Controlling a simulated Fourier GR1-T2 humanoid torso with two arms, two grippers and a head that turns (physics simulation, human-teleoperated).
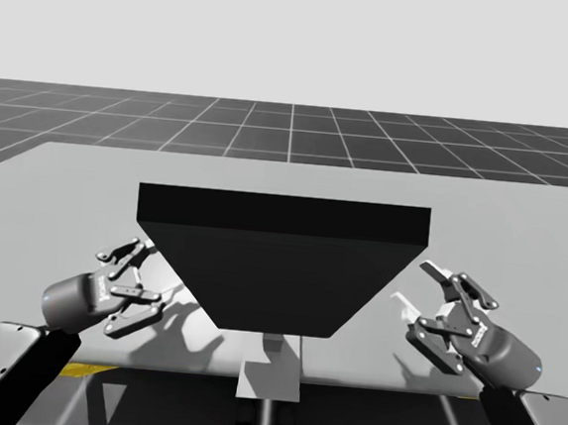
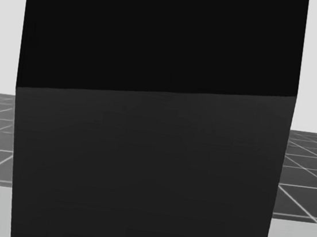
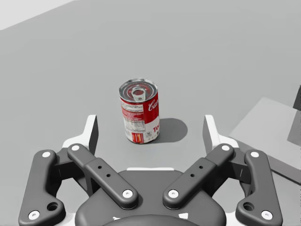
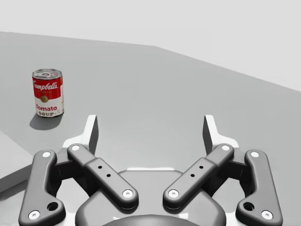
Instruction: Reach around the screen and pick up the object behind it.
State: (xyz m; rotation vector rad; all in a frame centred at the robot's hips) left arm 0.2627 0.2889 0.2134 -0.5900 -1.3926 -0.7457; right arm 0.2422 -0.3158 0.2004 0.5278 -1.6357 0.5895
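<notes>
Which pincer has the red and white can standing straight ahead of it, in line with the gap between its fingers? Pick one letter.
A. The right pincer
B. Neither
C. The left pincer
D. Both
C: in the left wrist view the red and white can stands ahead of my open left pincer, roughly centred on it. In the right wrist view it stands well off to one side of my right pincer.

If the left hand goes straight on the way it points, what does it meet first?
Probably the red-and-white can, upright on the table ahead of the open left hand, nearly in line with its gap.
</notes>
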